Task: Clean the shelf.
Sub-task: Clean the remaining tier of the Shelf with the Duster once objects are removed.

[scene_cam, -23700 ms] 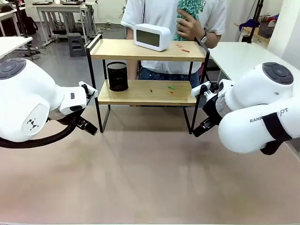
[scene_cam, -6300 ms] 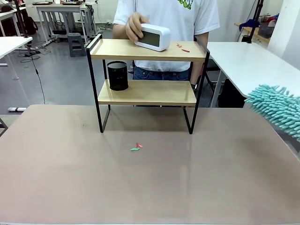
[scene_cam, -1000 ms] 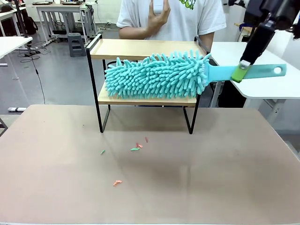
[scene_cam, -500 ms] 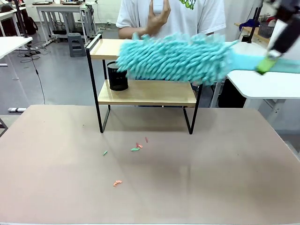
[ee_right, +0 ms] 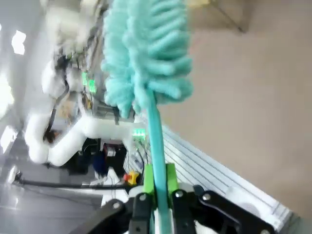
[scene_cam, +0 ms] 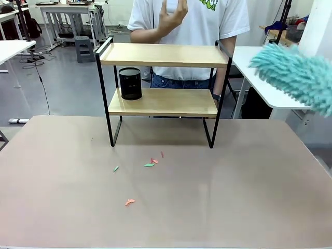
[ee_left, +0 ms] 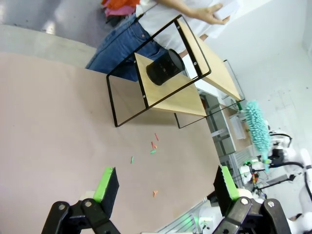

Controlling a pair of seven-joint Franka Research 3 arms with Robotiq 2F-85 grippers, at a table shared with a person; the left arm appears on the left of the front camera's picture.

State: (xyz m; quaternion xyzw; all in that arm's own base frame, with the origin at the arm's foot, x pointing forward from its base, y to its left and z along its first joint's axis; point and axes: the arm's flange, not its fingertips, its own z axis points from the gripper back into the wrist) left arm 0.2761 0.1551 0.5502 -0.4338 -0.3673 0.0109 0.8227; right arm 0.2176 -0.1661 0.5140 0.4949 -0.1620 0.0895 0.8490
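Right fingers clench the shaggy teal duster's flat handle, right of the wooden-board, black-framed shelf; left fingers spread, seemingly empty.

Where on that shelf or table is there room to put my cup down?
The shelf is bare all along its top. Its lower board is free right of the black mesh cup. The table is open on the right; scraps litter the patch before the shelf.
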